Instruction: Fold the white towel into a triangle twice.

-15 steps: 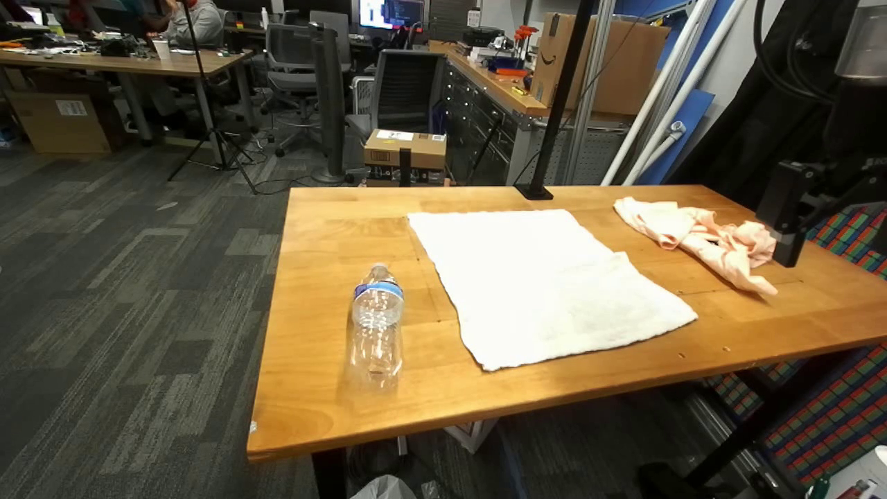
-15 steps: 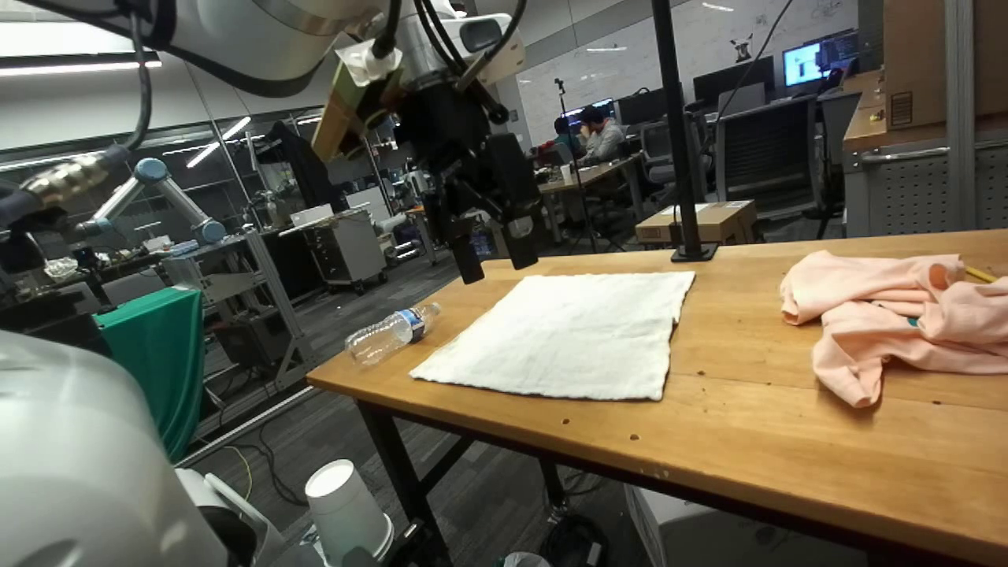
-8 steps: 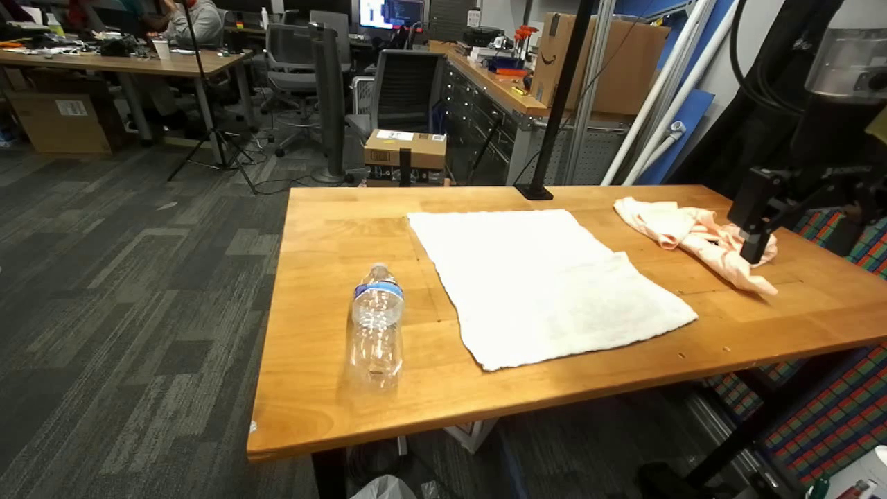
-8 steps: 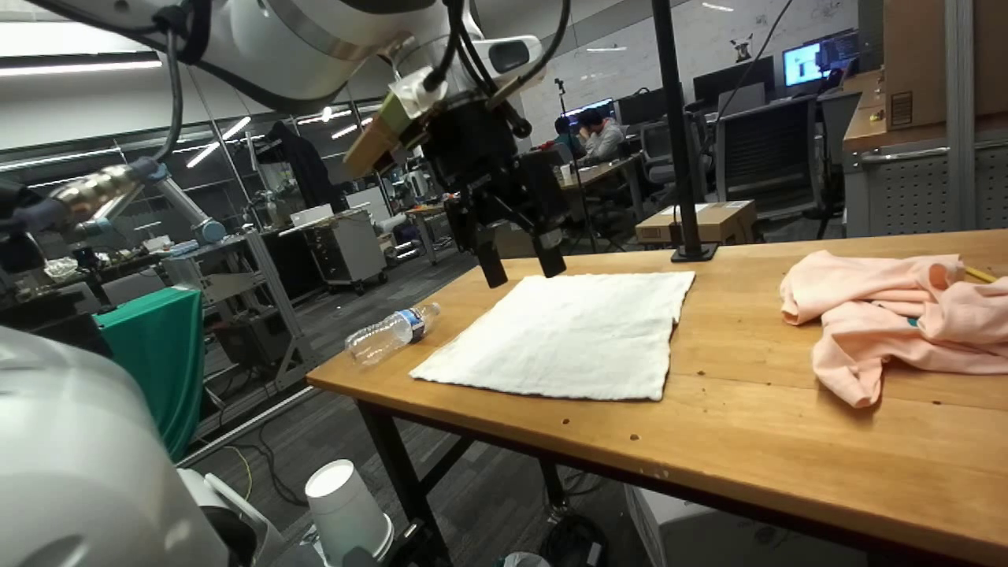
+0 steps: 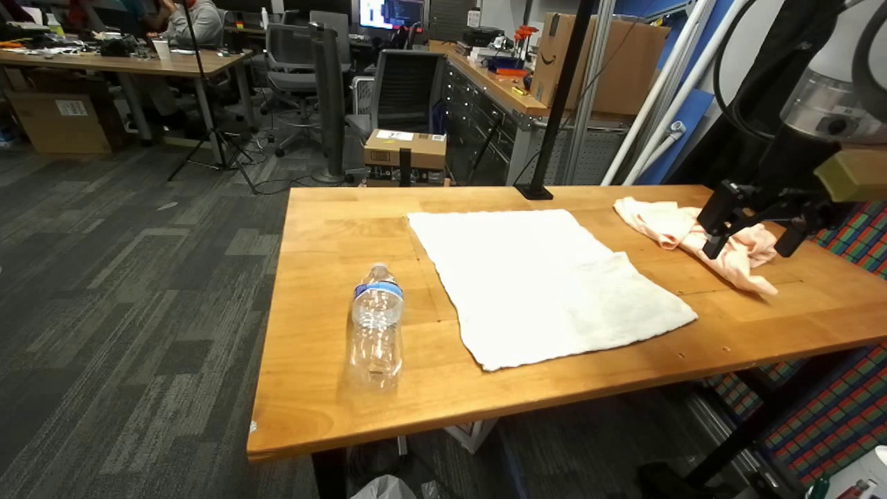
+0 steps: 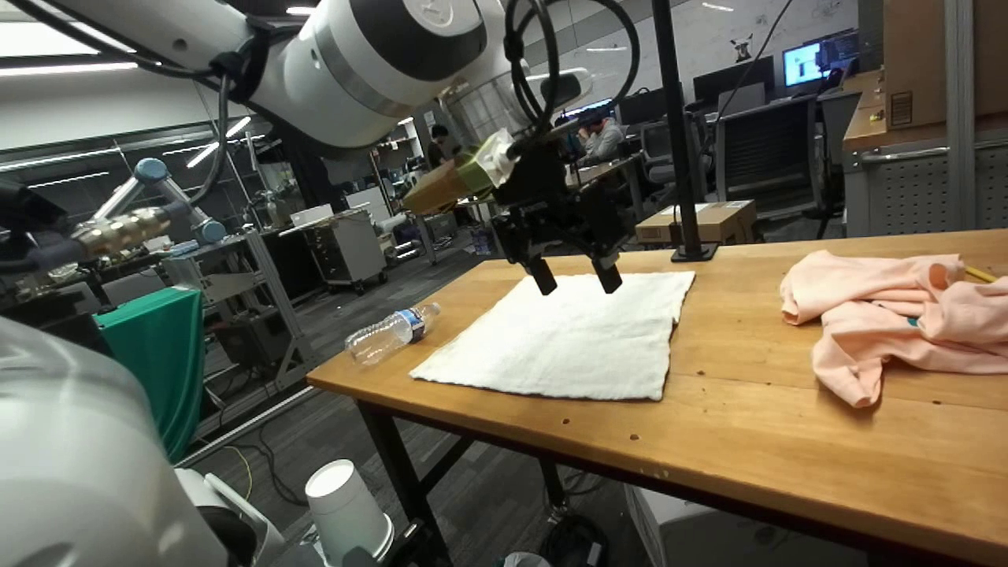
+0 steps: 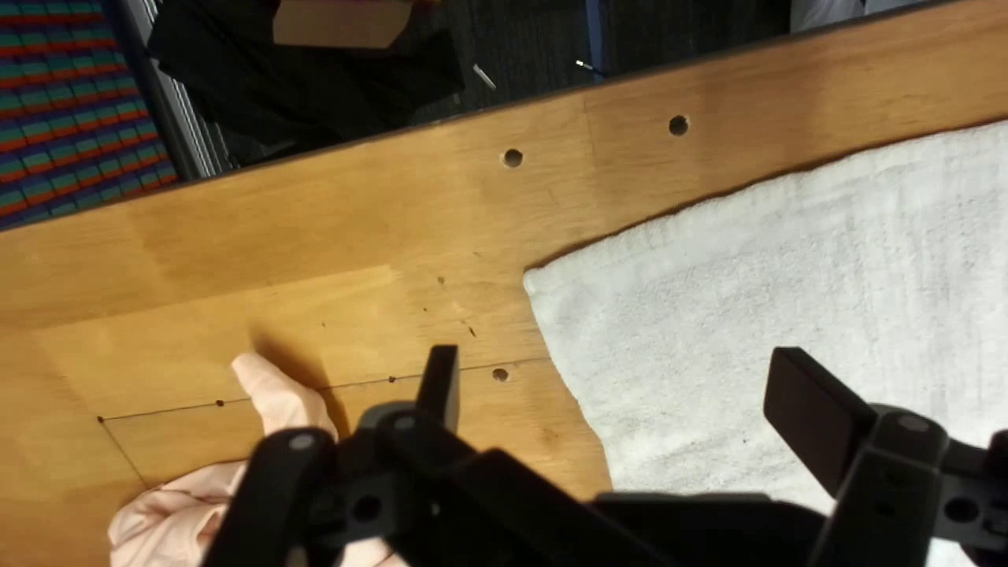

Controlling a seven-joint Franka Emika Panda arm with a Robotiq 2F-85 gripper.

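Table: light-brown wood-plank table (image 5: pixel 322 423), small dark holes in top; black metal post (image 6: pixel 675 118) stands at its upper edge in both exterior views.
Towel: white cloth towel (image 5: pixel 540 291), spread out on table, mid-frame in both exterior views.
Bottle: clear plastic bottle with blue label (image 6: pixel 390 335), on its side, left of towel in both exterior views.
Other cloth: crumpled peach cloth (image 6: pixel 898 315), right side of frame, apart from towel.
Room: dark grey carpet (image 5: pixel 173 333) lower left; brown cardboard box (image 5: pixel 416 150) upper middle; seated person in grey top (image 5: pixel 197 28) upper left.
Cut off: person at top edge; peach cloth and towel at right edge, in an exterior view and the wrist view respectively.
Hard to read: towel texture washed out in an exterior view; thin yellow thing (image 6: pixel 979 274) half behind peach cloth, can't tell what.
Arm: white robot arm (image 6: pixel 323 102) enters upper left, bends down mid-frame.
Gripper: black two-finger gripper (image 6: pixel 575 282), tips down above table, fingers (image 7: pixel 441 386) wide apart; height over towel unclear.
Wrist view: towel corner shows between the fingers.
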